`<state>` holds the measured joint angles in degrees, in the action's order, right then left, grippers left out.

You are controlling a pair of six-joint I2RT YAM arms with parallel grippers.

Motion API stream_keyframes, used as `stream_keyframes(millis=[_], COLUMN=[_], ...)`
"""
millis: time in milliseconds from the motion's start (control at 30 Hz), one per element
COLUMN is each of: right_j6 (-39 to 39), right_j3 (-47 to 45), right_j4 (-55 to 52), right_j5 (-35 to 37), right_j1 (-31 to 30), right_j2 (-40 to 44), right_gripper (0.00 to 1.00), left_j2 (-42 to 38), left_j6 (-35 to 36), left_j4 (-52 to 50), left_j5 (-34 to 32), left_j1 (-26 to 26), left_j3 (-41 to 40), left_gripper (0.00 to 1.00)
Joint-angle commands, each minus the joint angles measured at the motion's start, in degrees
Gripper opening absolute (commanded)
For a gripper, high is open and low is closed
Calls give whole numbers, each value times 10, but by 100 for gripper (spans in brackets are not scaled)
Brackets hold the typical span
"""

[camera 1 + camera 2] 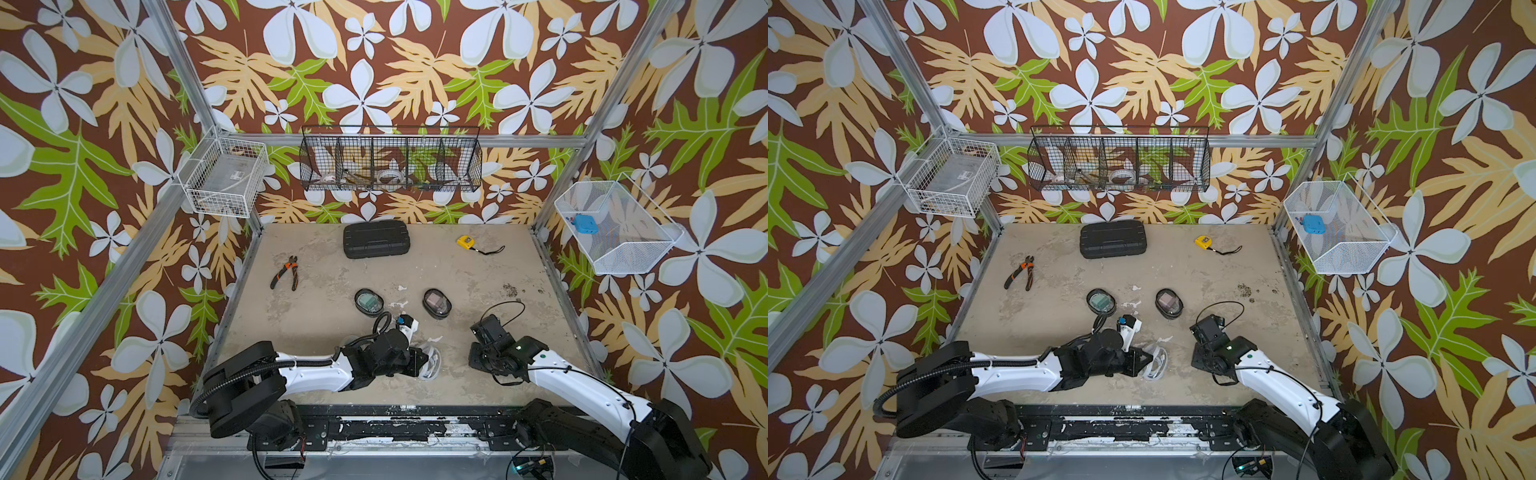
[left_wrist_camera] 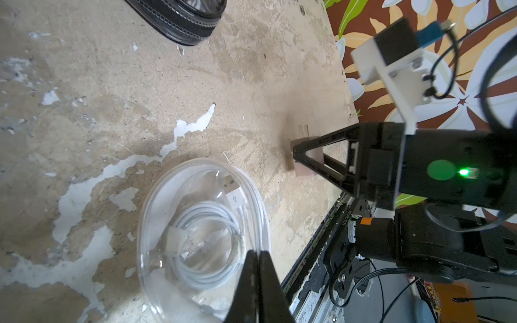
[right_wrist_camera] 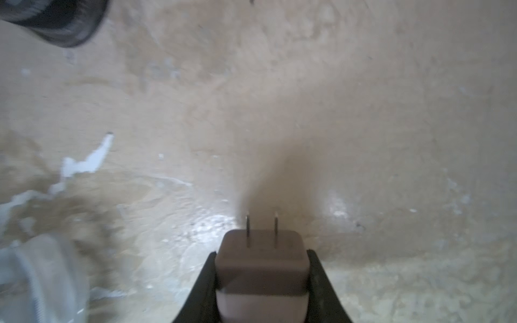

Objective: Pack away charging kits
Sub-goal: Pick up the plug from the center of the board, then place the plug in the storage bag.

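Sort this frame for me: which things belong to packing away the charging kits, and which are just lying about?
Job: clear oval case, left gripper pinching its rim, coiled white cable inside; dusty-pink plug in the right gripper; two black-rimmed oval cases.
Lying about: pliers; large black ribbed case; yellow tape measure; blue block in the wire basket.

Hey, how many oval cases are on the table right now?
3. One black-rimmed case mid-table, a second black-rimmed case to its right, and a clear case holding a white cable, at the left gripper. Arms may hide more.
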<state>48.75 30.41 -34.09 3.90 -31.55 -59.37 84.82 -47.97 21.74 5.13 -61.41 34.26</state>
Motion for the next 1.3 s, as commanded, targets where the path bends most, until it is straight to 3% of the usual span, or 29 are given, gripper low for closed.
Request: stream_keyframes(millis=[0, 233, 567, 800, 967, 1200, 1267], right_j6=[-11, -6, -29, -32, -52, -61, -59], right_j3=[26, 57, 24, 16, 19, 40, 48], right_j4=[4, 50, 161, 193, 202, 222, 225], right_j5=[-50, -122, -211, -227, -237, -262, -263], right_j1=[-8, -57, -63, -68, -69, -90, -102], right_j2=[10, -12, -75, -84, -97, -154, -164], right_gripper=[24, 24, 24, 24, 26, 33, 42], left_j2=[11, 32, 40, 15, 10, 17, 17], left_j6=[-14, -46, -73, -100, -116, -130, -129], left_j4=[28, 58, 93, 155, 231, 275, 268], left_j5=[9, 23, 24, 5, 26, 38, 37], left_j1=[0, 1, 0, 2, 9, 11, 12], left_j3=[6, 13, -3, -43, -80, -96, -94], left_gripper=[0, 0, 0, 0, 0, 0, 0])
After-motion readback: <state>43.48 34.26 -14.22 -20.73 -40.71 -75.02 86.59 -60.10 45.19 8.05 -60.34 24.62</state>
